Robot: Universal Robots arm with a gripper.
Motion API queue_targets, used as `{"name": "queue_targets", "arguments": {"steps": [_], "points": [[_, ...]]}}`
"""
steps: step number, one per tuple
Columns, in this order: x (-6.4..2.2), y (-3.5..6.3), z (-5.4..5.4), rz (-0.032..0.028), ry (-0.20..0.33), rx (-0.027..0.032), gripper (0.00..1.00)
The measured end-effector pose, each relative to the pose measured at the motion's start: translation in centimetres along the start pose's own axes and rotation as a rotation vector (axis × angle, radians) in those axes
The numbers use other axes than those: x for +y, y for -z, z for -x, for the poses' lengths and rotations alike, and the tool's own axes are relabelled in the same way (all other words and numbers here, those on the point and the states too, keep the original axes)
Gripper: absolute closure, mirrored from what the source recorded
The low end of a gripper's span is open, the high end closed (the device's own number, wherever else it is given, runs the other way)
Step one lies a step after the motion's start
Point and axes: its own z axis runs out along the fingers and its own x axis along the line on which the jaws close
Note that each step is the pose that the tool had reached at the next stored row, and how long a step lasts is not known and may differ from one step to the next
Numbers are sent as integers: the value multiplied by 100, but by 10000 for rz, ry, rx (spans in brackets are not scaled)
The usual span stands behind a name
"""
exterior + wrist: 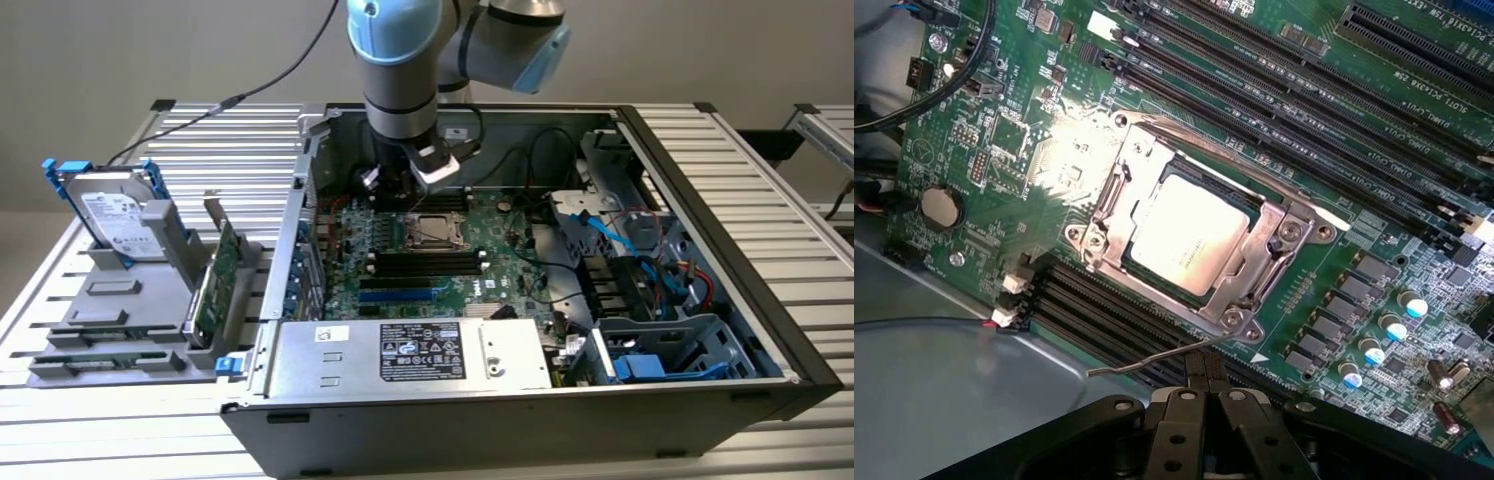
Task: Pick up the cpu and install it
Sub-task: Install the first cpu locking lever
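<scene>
Already the cpu (1186, 235) sits in its socket (1199, 240) on the green motherboard (1054, 150), its plain silver top framed by the metal retention bracket; in the exterior view the same chip (437, 232) shows as a pale square near the middle of the board (427, 265), inside the open computer case (694, 330). A thin wire lever (1144, 362) slants out from the socket's lower corner, across the rows of black memory slots (1104, 310).

The gripper (1201, 420) appears in the wrist view with its two dark fingers (1174, 430) pressed together, closed with nothing between them. It hangs above the board, near the socket but apart from the cpu, not touching it. In the exterior view the arm (400, 70) comes down from above into the rear part of the case, and the gripper (400, 180) sits just behind the socket.

A silver power supply box (414, 352) with a black sticker lies across the near side of the case. Blue cables (614, 235) and a drive cage (654, 350) occupy the side of the case toward the exterior view's right. On the slatted table (120, 440), toward the exterior view's left, a grey holder (120, 320) carries an upright hard drive (114, 215) with a blue bracket and an expansion card (214, 285) standing on edge. A round coin battery (940, 205) and small blue-topped capacitors (1394, 330) dot the board around the socket.
</scene>
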Motion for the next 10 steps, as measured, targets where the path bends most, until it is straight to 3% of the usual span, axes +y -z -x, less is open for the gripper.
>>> {"name": "queue_targets", "arguments": {"steps": [10], "points": [[18,-8,-32,-24,109,-27,89]]}}
